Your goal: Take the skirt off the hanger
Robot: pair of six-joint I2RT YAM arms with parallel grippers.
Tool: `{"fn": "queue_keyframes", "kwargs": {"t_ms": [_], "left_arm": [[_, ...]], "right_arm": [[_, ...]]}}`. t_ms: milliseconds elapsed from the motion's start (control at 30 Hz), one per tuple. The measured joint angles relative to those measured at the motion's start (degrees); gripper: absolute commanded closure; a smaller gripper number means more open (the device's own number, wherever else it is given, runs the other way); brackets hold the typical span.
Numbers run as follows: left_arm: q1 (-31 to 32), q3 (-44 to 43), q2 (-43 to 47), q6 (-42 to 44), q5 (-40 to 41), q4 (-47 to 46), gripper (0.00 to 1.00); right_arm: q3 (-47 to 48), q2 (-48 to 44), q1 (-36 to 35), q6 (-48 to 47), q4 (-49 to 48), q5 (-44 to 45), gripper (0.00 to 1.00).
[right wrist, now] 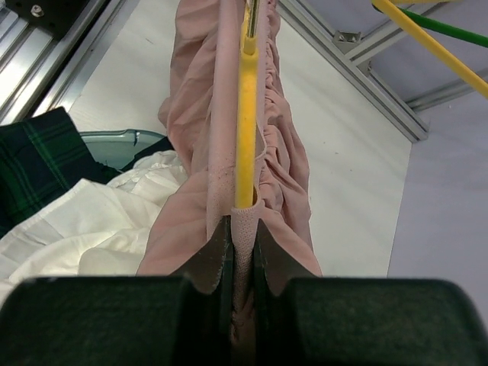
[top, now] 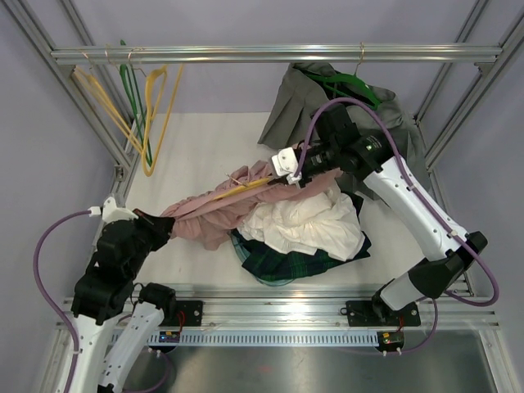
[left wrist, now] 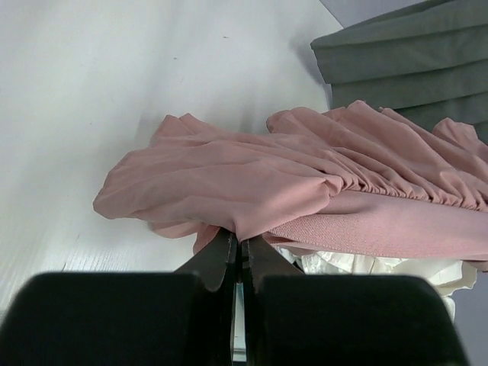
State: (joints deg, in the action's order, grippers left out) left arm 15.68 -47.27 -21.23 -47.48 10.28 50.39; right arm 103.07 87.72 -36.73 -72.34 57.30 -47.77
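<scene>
The pink skirt is stretched well above the table between both grippers. Its elastic waistband runs toward the right arm. A yellow hanger lies inside the waistband, and a short piece of it shows from above. My left gripper is shut on a fold of the skirt's loose fabric, with its jaws pressed together. My right gripper is shut on the waistband end, just where the hanger's arm goes into the cloth.
A white garment lies on a dark green plaid one under the skirt's right half. A grey skirt hangs on a green hanger at the back right. Yellow hangers and a green one hang from the rail.
</scene>
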Motion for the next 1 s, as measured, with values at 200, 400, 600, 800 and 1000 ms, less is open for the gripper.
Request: {"fn": "queue_keyframes", "kwargs": {"t_ms": [200, 400, 600, 800, 1000], "left_arm": [[0.2, -6.1, -0.1, -1.0, 2.3, 4.7, 1.00], [0.2, -8.3, -4.5, -1.0, 2.4, 4.8, 1.00], [0.4, -3.9, -6.4, -1.8, 0.9, -1.7, 1.00], [0.3, -2.8, -6.1, -1.5, -1.7, -5.8, 1.00], [-0.2, -0.6, -6.1, 0.5, -2.8, -8.6, 1.00]], "right_arm": [[-4.0, -2.8, 0.6, -7.7, 1.3, -1.8, 1.00], [-1.5, -3.9, 2.2, -7.0, 1.4, -4.7, 1.00], [6.4, -2.7, 6.3, -2.6, 5.6, -9.4, 1.00], [7.4, -2.5, 8.8, 2.3, 7.0, -12.0, 1.00], [3.7, -2.5, 9.2, 23.5, -5.0, -12.0, 1.00]]}}
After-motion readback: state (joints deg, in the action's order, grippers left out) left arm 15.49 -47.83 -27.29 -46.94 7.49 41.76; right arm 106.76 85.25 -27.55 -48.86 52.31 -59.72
